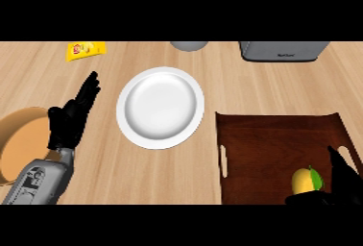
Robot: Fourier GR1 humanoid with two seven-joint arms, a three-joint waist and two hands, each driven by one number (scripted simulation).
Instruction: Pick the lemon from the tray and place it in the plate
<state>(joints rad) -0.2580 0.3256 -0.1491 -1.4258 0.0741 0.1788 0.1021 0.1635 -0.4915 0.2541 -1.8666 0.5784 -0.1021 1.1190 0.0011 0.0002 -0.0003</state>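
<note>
A yellow lemon (pixel 303 180) with a green leaf lies in the dark brown tray (pixel 269 139) at the lower right. My right hand (pixel 339 185) shows at the tray's bottom right corner, fingers straight, thumb below the lemon; it sits right beside the lemon, not curled round it. The white plate (pixel 161 106) lies on the wooden counter left of the tray, with nothing on it. My left hand (pixel 71 120) rests open at the left, fingers up, away from both.
A tan round bowl (pixel 18 139) sits at the left edge, partly behind my left forearm. A yellow snack bag (pixel 85 49), a grey round object (pixel 189 45) and a grey appliance (pixel 284 50) stand along the far edge.
</note>
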